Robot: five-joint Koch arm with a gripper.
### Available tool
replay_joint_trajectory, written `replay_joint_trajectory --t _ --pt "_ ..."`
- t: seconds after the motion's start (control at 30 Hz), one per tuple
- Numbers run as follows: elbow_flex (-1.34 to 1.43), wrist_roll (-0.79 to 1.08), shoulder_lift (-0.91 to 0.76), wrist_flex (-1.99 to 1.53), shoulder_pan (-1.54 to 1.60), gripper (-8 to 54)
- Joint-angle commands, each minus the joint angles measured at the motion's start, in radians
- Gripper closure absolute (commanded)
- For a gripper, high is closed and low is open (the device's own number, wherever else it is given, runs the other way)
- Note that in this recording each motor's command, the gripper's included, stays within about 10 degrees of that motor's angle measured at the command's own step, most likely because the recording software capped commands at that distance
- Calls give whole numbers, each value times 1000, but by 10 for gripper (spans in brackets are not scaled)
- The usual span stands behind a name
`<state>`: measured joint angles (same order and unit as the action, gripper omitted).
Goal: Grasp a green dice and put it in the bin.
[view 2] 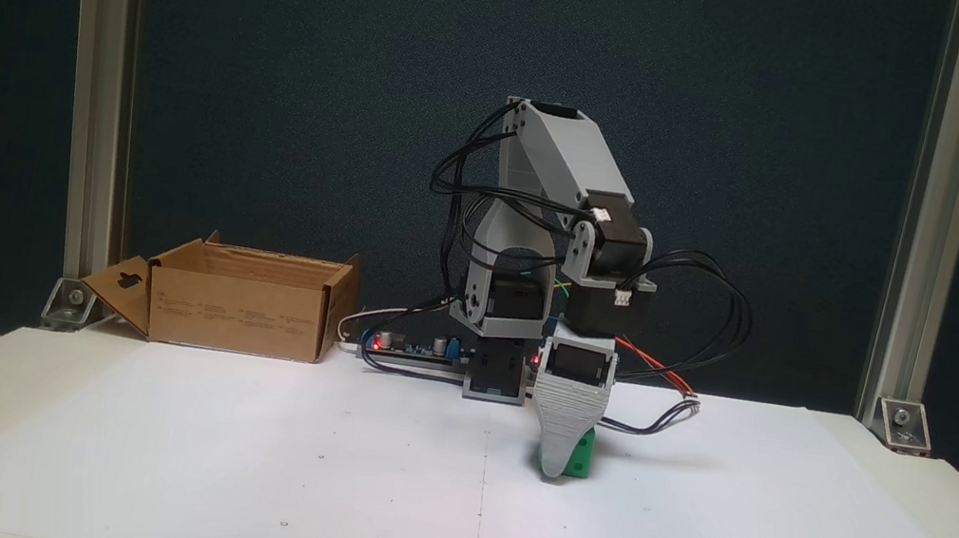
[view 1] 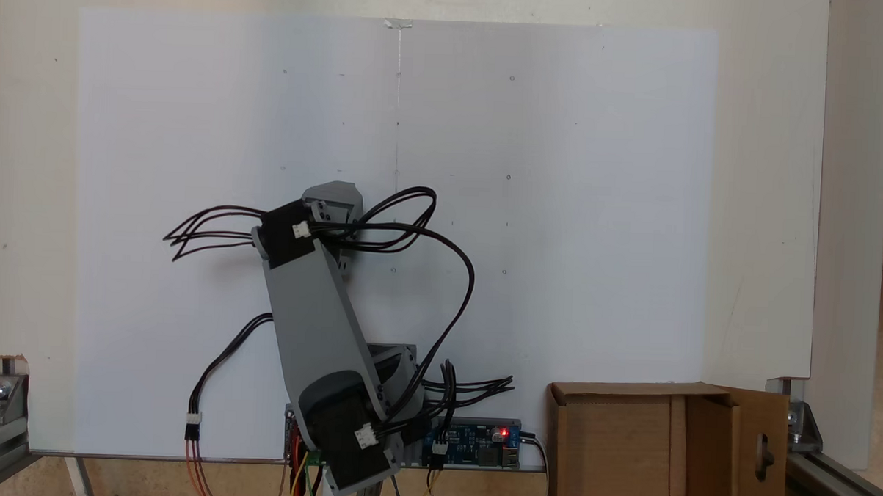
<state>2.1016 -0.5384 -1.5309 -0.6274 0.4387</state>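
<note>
Reaching down in front of its base, the arm (view 2: pixel 552 175) is seen from the front in a fixed view with the wrist bent so that the gripper (view 2: pixel 557 459) points straight at the table. One broad grey ribbed jaw faces the camera, tapering to a tip that sits at or just above the white paper sheet (view 2: pixel 312 474). The second jaw is hidden behind the first, so it cannot be told whether the jaws are spread or pressed together.

The green dice (view 2: pixel 581 455) is located on the white sheet, right of the sheet's centre crease and well in front of the base. Its left part is covered by the visible jaw; its right part projects past the jaw's edge. Dice and jaw appear to be touching, but a grip cannot be confirmed.

The bin (view 2: pixel 242 308) is set at the back left of this view, beside the blue controller board (view 2: pixel 409 346) and well apart from the dice. Its open top faces up, and the flap with the keyhole-shaped cutout is folded outward on its left side.

In a fixed view from above and behind the base, the upper link of the arm (view 1: pixel 314 317) is shown leaning over the sheet, with black cables (view 1: pixel 427 233) looping off the elbow. The bin (view 1: pixel 618 445) appears at the lower right, empty inside, with its flap (view 1: pixel 761 450) to the right. A red light is lit on the board (view 1: pixel 479 440).
</note>
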Motion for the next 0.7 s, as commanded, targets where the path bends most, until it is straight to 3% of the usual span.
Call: replay_joint_trajectory --t 0.0,0.37,0.57,0.67 --pt "-14 -66 3 11 11 69" --pt "-12 -66 5 29 6 165" --pt "-9 -67 3 35 2 336" --pt "-9 -69 3 37 -2 336"
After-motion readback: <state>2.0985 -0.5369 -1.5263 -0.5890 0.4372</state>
